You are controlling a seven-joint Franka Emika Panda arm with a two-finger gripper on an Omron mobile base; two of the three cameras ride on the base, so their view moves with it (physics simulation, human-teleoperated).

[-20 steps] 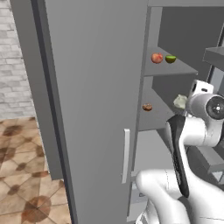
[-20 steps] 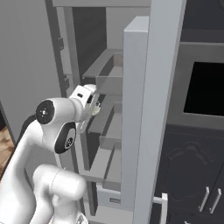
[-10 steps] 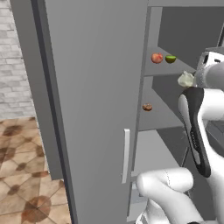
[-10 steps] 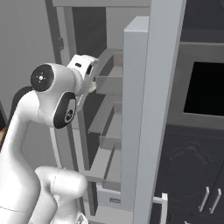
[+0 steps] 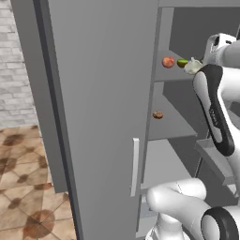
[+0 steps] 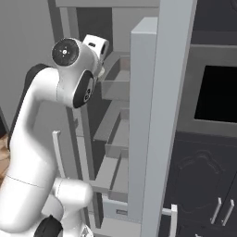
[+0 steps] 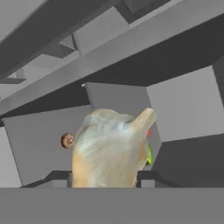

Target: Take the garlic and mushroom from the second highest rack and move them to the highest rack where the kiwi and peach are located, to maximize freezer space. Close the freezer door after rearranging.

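No readable writing, brand or label on any surface. Gripper [image 7: 105, 186] pinched on the garlic [image 7: 110, 148], jaws drawn in against the bulb's sides (only the finger stubs peek out at either side of it in the hand view). Same garlic [image 5: 192, 66] seen from the left base view, raised to the level of the highest rack [image 5: 164, 76], just beside the kiwi [image 5: 182, 63] and near the peach [image 5: 168, 62], both resting on that rack. Mushroom [image 5: 158, 115] lying alone on the second highest rack [image 5: 172, 129], well below the held bulb; again a small brown disc [image 7: 67, 140] left of the garlic in the hand view. Freezer door [image 5: 108, 117] swung wide open, its pale handle [image 5: 135, 166] on the outer side.
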